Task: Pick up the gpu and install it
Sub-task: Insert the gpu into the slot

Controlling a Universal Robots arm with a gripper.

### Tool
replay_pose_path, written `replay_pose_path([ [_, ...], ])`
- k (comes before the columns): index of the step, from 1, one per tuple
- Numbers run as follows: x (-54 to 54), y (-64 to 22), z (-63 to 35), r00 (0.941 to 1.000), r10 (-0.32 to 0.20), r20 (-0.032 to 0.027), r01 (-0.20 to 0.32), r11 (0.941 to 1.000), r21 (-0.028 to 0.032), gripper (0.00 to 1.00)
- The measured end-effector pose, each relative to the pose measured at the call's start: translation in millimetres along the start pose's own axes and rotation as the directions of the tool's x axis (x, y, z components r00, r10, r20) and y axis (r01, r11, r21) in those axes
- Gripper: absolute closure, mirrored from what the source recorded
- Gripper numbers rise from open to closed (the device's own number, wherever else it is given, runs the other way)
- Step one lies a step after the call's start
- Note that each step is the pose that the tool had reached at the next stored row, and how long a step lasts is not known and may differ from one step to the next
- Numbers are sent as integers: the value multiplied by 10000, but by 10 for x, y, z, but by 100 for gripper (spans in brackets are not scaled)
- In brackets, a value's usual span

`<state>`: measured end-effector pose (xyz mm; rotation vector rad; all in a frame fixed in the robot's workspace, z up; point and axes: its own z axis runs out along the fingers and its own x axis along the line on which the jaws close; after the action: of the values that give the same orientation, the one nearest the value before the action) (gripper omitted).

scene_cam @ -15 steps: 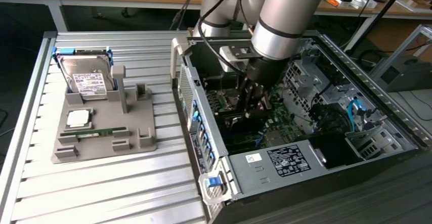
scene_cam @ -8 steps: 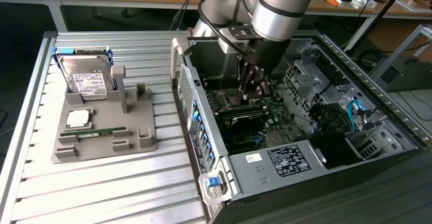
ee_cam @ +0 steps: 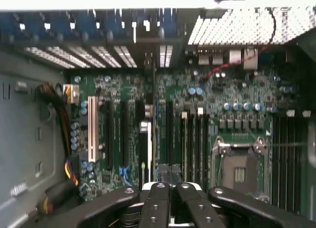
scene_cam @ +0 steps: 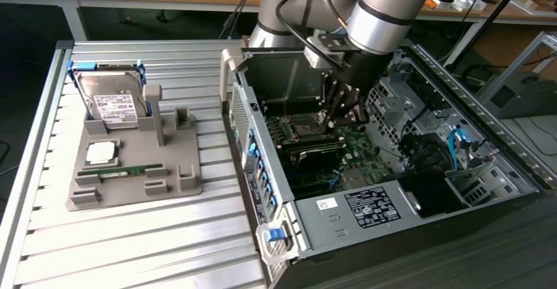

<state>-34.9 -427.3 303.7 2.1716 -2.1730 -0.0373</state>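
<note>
My gripper (scene_cam: pixel 344 121) is deep inside the open computer case (scene_cam: pixel 261 171), low over the green motherboard (scene_cam: pixel 353 147). In the wrist view its black fingers (ee_cam: pixel 157 203) press together at the gripper (ee_cam: pixel 171 184), shut, and I see nothing between them. Just beyond the fingertips a thin dark card (ee_cam: pixel 147 99), apparently the gpu seen edge-on, stands upright among the long expansion slots. It runs away from the fingers toward the case's perforated rear wall. Whether the fingertips touch the card I cannot tell.
On the exterior view's left a grey fixture (scene_cam: pixel 179 175) holds a silver hard drive (scene_cam: pixel 117 103), a green memory stick (scene_cam: pixel 122 169) and a square chip (scene_cam: pixel 102 151). The CPU socket (ee_cam: pixel 240 171), memory slots (ee_cam: pixel 195 144) and a yellow-black cable bundle (ee_cam: pixel 64 134) surround the gripper.
</note>
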Motion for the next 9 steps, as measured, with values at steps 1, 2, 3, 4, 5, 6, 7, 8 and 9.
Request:
replay_pose_path([
  [1, 0, -44, 6, 10000, 0, 1, 0, 10000, -39, 89],
  [2, -1, -92, 12, 10000, -1, 1, 1, 10000, -81, 89],
  [3, -1, -138, 16, 10000, -3, 1, 3, 9999, -117, 89],
  [4, -1, -184, 17, 10000, -3, -1, 3, 9999, -147, 89],
  [5, -1, -236, 14, 10000, -5, -2, 5, 9998, -183, 89],
  [6, 0, -265, 12, 10000, -6, -2, 6, 9998, -204, 89],
  [7, 0, -273, 12, 10000, -7, -2, 7, 9998, -205, 89],
  [8, -1, -274, 12, 10000, -6, -1, 6, 9998, -206, 89],
  [9, -1, -274, 13, 10000, -6, 0, 6, 9998, -206, 89],
])
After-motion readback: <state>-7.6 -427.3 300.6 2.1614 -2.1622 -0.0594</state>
